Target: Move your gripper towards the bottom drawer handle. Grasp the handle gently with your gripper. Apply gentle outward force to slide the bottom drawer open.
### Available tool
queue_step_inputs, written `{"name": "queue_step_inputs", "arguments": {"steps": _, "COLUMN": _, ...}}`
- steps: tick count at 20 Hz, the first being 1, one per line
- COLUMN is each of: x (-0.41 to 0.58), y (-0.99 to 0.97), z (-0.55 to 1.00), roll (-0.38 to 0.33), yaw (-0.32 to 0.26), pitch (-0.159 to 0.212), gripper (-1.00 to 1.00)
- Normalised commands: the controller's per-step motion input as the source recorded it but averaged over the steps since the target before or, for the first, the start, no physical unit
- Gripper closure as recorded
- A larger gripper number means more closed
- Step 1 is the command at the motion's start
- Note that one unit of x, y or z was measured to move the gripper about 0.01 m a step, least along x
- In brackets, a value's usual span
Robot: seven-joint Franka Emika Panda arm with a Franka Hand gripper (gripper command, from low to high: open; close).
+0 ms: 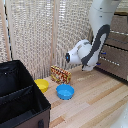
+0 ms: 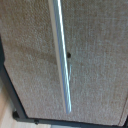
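Exterior view: a pale woven screen [image 1: 35, 35] stands behind a light wooden table [image 1: 95, 100]. A dark brown dresser [image 1: 119, 30] fills the exterior view's right edge. A big black fabric box [image 1: 20, 95] sits far from the dresser, at the opposite corner. The white-and-grey robot arm [image 1: 97, 42] bends down right against the dresser front, level with the bottom drawer [image 1: 116, 64]. A red-and-yellow packet [image 1: 60, 75], a blue bowl [image 1: 65, 91] and a yellow bowl [image 1: 41, 85] lie between the box and the dresser.

The gripper is mostly hidden behind the arm, but its fingers are apart.

In the wrist view, the bottom drawer handle [image 2: 61, 55], a thin silver bar, crosses the drawer front close to the camera.
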Motion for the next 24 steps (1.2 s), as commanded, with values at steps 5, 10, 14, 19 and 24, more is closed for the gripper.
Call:
{"name": "queue_step_inputs", "arguments": {"steps": 5, "x": -0.081, "y": -0.30, "z": 0.02, "roll": -0.154, "yaw": 0.199, "pitch": 0.078, "gripper": -1.00}}
{"name": "queue_step_inputs", "arguments": {"steps": 10, "x": -0.017, "y": -0.02, "z": -0.01, "roll": -0.121, "yaw": 0.322, "pitch": 0.093, "gripper": -1.00}}
{"name": "queue_step_inputs", "arguments": {"steps": 14, "x": -0.057, "y": -0.09, "z": -0.13, "roll": -0.080, "yaw": 0.315, "pitch": 0.085, "gripper": -1.00}}
{"name": "queue_step_inputs", "arguments": {"steps": 19, "x": -0.198, "y": -0.40, "z": -0.03, "roll": -0.004, "yaw": 0.147, "pitch": -0.014, "gripper": -1.00}}
{"name": "queue_step_inputs", "arguments": {"steps": 24, "x": -0.035, "y": -0.42, "z": 0.08, "roll": 0.027, "yaw": 0.003, "pitch": -0.019, "gripper": -1.00}}
